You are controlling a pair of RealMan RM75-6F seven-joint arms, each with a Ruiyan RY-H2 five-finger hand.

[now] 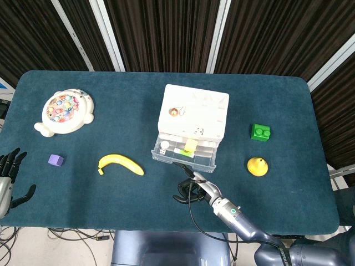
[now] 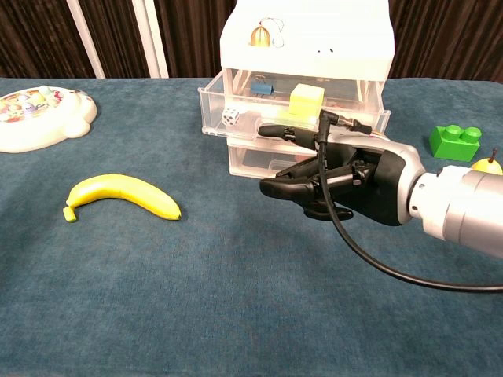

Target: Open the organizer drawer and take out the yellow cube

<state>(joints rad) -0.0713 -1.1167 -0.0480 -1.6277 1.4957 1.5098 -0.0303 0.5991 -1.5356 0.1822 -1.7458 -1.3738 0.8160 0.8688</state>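
The white organizer [image 1: 193,111] stands mid-table with its clear top drawer [image 1: 166,158] pulled partly out. Inside the drawer the yellow cube [image 1: 190,146] sits beside a white die [image 1: 162,151]; the chest view shows the cube [image 2: 306,100] just behind the drawer front. My right hand [image 1: 191,189] is in front of the organizer, one upper finger hooked on the drawer's front edge, the other fingers extended below it [image 2: 338,177]. My left hand [image 1: 6,177] hangs off the table's left edge, fingers spread, holding nothing.
A banana [image 1: 120,164] lies left of the organizer, with a purple cube [image 1: 55,160] and a fishing-game toy [image 1: 64,112] further left. A green brick [image 1: 260,132] and a yellow pear-like fruit [image 1: 257,166] sit to the right. A black cable loops from the right wrist.
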